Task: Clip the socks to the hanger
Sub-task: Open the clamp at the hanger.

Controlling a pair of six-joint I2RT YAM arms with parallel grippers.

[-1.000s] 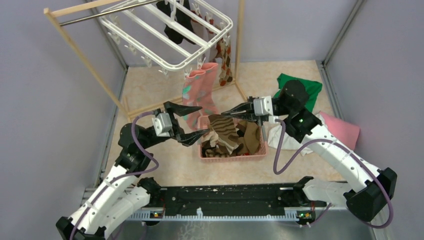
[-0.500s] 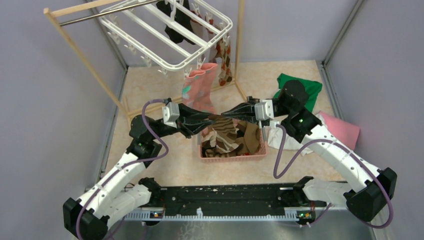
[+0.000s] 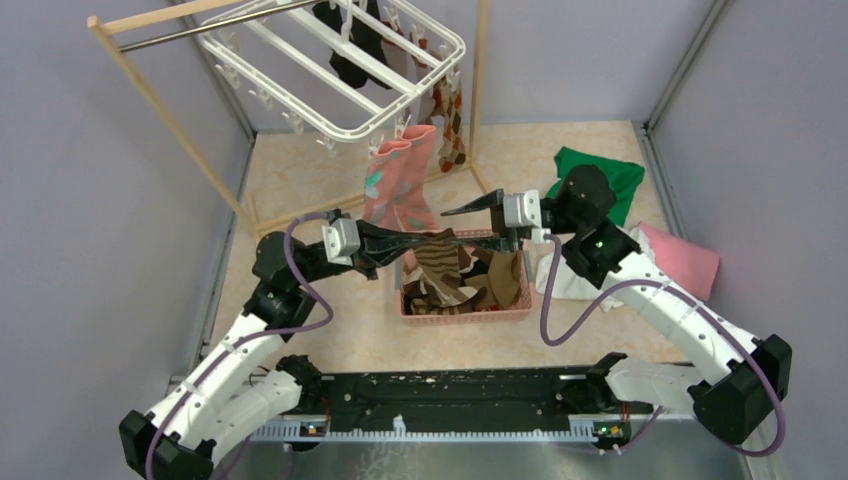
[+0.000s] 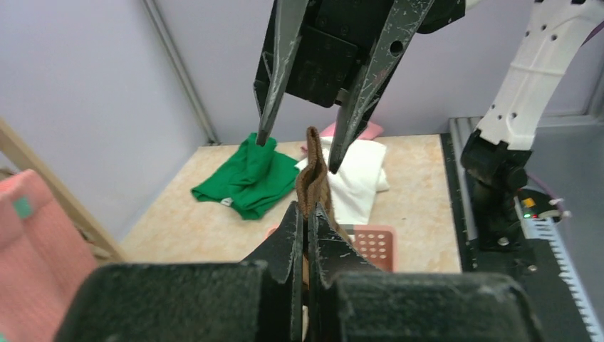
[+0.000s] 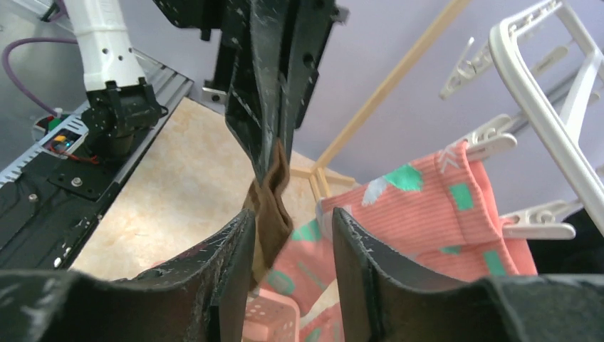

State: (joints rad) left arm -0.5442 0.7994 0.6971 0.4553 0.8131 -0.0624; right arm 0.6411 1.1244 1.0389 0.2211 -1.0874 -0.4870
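Item: brown sock, handed across: I now have the left gripper clamped on it, the right gripper newly parted around it, hanger next.

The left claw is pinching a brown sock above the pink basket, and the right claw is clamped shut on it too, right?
Not quite: the right gripper is open. The right wrist view shows its fingers apart on either side of the brown sock. The left gripper is indeed pinching it above the pink basket.
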